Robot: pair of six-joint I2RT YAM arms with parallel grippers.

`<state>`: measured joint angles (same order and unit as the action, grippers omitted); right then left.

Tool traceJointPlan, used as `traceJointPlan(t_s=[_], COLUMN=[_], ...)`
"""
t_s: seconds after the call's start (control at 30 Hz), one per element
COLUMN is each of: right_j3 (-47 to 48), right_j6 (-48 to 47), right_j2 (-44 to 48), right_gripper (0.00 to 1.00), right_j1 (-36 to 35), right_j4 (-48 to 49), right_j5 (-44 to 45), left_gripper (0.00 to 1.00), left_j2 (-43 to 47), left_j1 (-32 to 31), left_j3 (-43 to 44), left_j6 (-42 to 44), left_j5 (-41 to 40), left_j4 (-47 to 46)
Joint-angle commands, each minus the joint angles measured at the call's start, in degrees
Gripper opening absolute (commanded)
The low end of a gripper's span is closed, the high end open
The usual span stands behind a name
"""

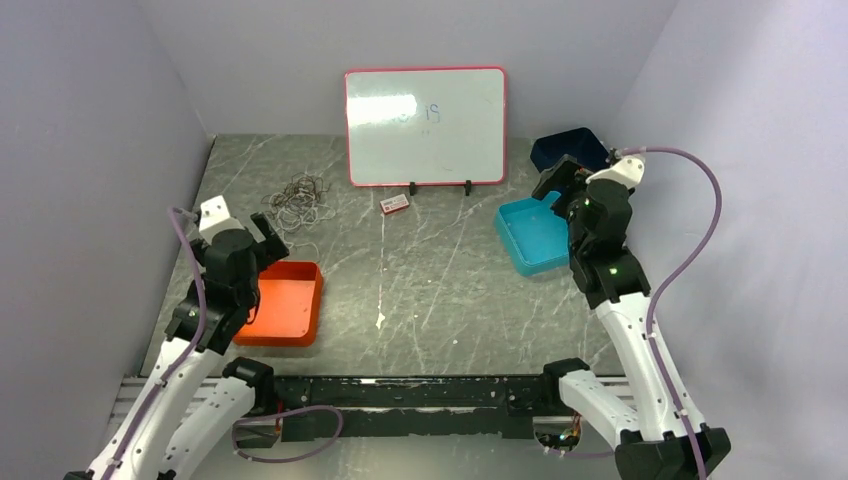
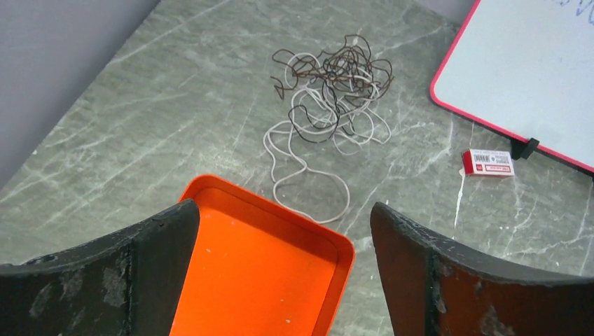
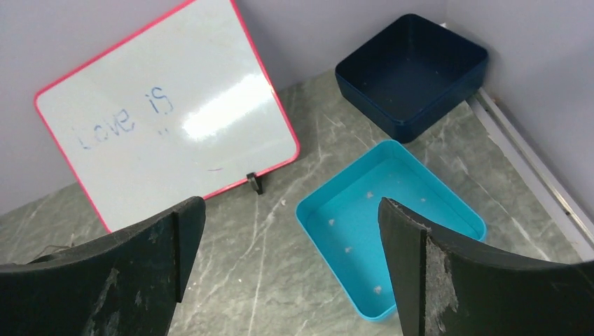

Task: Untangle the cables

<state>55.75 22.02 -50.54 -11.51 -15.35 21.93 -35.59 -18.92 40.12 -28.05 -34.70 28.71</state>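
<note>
Grey table (image 1: 440, 300): cables (image 2: 333, 87) beyond orange tray (image 2: 259, 269), beside whiteboard (image 1: 426, 125).

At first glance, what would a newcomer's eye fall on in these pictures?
Probably the red-framed whiteboard propped at the far middle, and the bright orange tray at the near left. Then the tangle of thin black and white cables lying far left, just beyond that tray, with a turquoise tray and a navy bin at the far right.

Lilac walls (image 1: 90, 120) stand ahead and outboard of the left gripper (image 1: 270, 240) and right gripper (image 1: 556, 186); beneath them spreads a grey marbled table (image 1: 430, 290) (white-veined, evenly lit).
</note>
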Motion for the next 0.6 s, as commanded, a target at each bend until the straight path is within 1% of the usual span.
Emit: traceJointPlan(t_s=[0.0,0.23,0.33,0.47,0.57], right_j3=[3.42,6.51,8.02,8.73,8.95], right_j6=[0.37,0.97,0.18,-1.47,-0.78], right_j2=[-1.02,-3.39,-5.43,-8.48,-11.19], right_gripper=[0.98,1.0,1.0,1.0,1.0], right_j1=[1.25,1.95,2.09,1.92,-0.19], right_j4=[-1.23,-3.26,-5.33,-7.23,-8.59], right_j5=[-3.59,-5.32,-7.73,-13.3,-14.71], left_gripper=[0.98,0.99,0.99,1.0,1.0], left_j2=[-1.66,-3.55,-3.73,-3.77,-3.61], left_j1=[2.55,8.03,9.13,9.8,10.29], left_j3=[3.33,5.0,5.18,5.54,5.74], left_j6=[4.79,6.5,6.96,7.27,7.34], left_j5=[3.3,7.83,8.73,9.2,9.29], left_j4=[-3.26,-4.42,-4.63,-4.77,-4.8])
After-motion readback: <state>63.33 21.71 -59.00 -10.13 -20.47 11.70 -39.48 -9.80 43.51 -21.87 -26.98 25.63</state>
